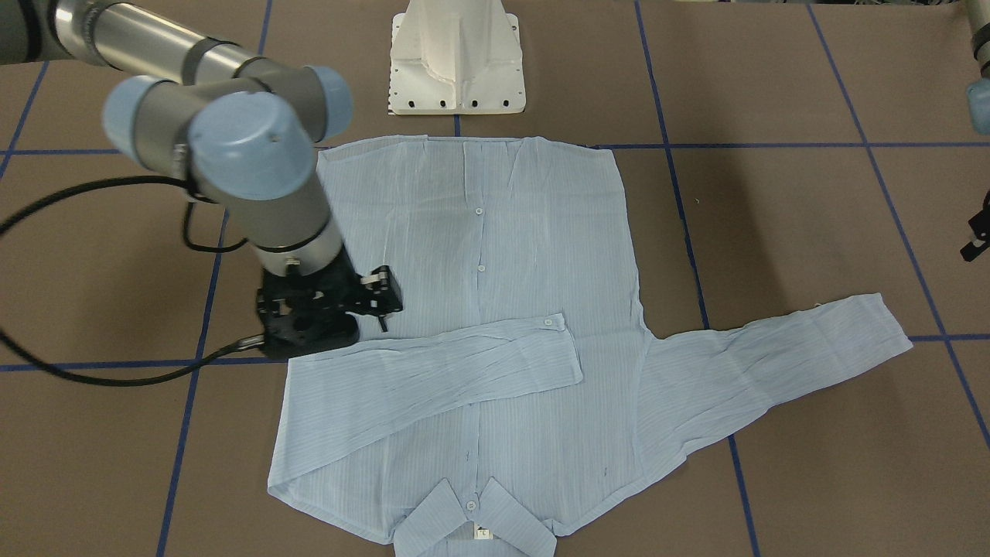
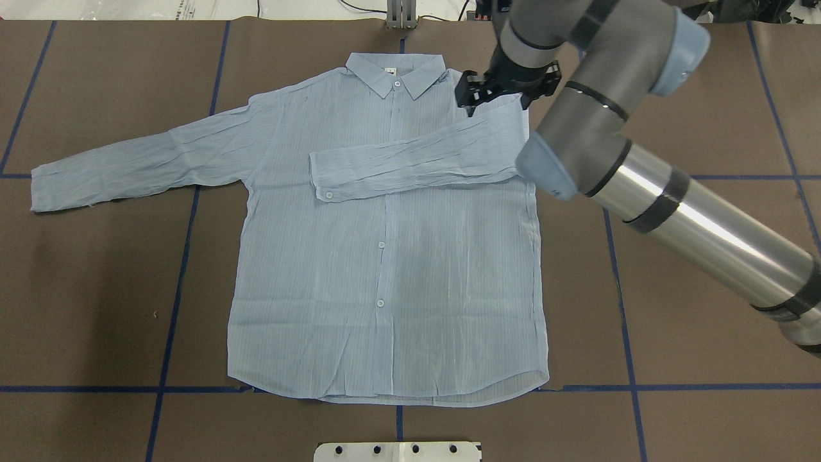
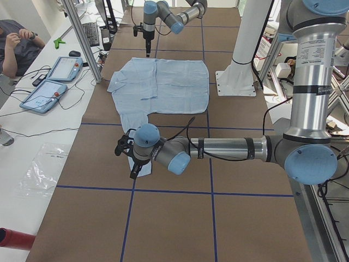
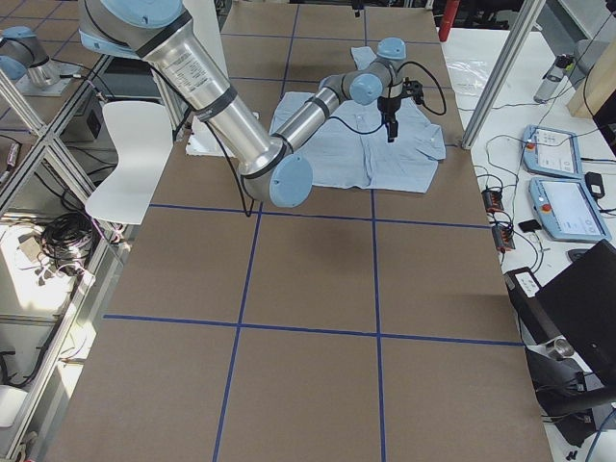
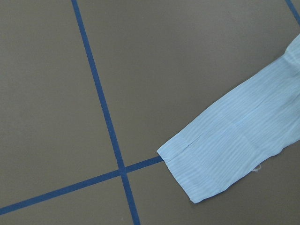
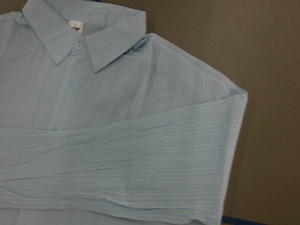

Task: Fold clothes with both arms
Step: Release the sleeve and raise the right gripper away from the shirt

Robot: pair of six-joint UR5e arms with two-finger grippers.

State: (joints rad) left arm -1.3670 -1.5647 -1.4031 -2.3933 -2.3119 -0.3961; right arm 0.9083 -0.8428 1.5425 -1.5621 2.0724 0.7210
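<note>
The white mounting pedestal [image 1: 456, 70] stands on the brown surface [image 2: 673, 289] just beyond the hem of the shirt [image 2: 385, 269]. Blue tape lines [image 2: 176, 289] divide the surface into large squares. In the exterior left view, aluminium frame posts [image 3: 82, 38] rise along the operators' edge. Beyond them a white side surface [image 3: 32, 142] carries two handheld control tablets [image 3: 46, 94], cables and a keyboard, and a seated person [image 3: 13, 43] is at its far end.

The pale blue striped shirt lies flat, front up and buttoned, with its collar [image 2: 394, 70] toward the operators' side and its hem toward the robot. One sleeve [image 2: 417, 160] is folded across the chest, its buttoned cuff [image 2: 327, 186] near the placket. The other sleeve [image 2: 141, 160] stretches out over the surface to the robot's left, and its cuff [image 5: 211, 164] ends beside a crossing of tape lines.

The right arm [image 2: 673, 205] reaches over the surface and the shirt's side edge. The right end effector [image 2: 476, 96] hangs above the shoulder where the folded sleeve turns. Its fingers are apart. The left end effector [image 3: 133, 166] hangs above the outstretched sleeve, near its cuff end. Its fingers are apart too.

Bare brown surface lies on both sides of the shirt's body and on the robot's side of the outstretched sleeve.
</note>
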